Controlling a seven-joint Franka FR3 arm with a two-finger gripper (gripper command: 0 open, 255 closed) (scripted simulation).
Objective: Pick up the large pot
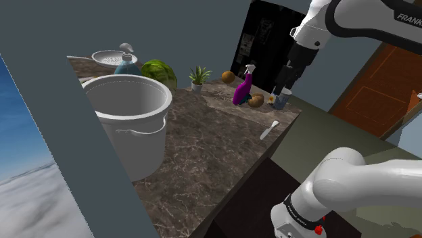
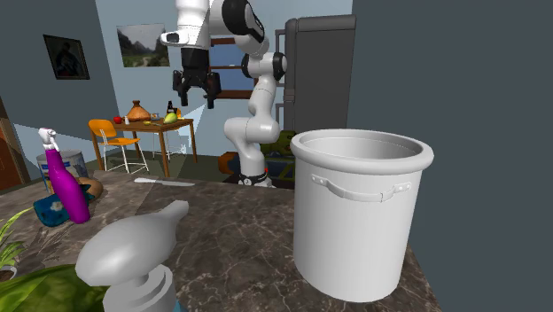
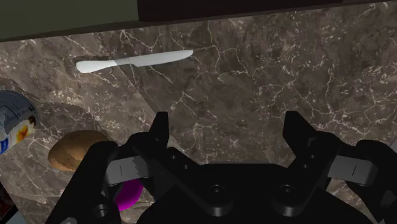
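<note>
**Q:** Where is the task's object?

**A:** The large pale-grey cylindrical pot [image 1: 128,125] stands upright on the dark brown marbled stone bench [image 1: 216,145]. In the shoulder view it sits at 9 o'clock of the frame, by the bench's near edge. In the second exterior view the pot [image 2: 359,213] sits at 4 o'clock. Its mouth is open, and a handle shows below the rim.

**Q:** And the pincer?

**A:** In the shoulder view the black two-finger pincer [image 1: 280,89] hangs over the other end of the bench, at 2 o'clock from the pot and well apart from it. In the wrist view the pincer [image 3: 228,124] has its fingers spread wide, with nothing between them.

**Q:** What lies near it?

**A:** A white table knife [image 3: 133,62] lies flat on the bench beyond the fingertips. A brown rounded potato [image 3: 71,151] and a purple spray bottle [image 1: 242,86] — the bottle upright — are near the pincer, at about 9 o'clock from it in the shoulder view.
</note>
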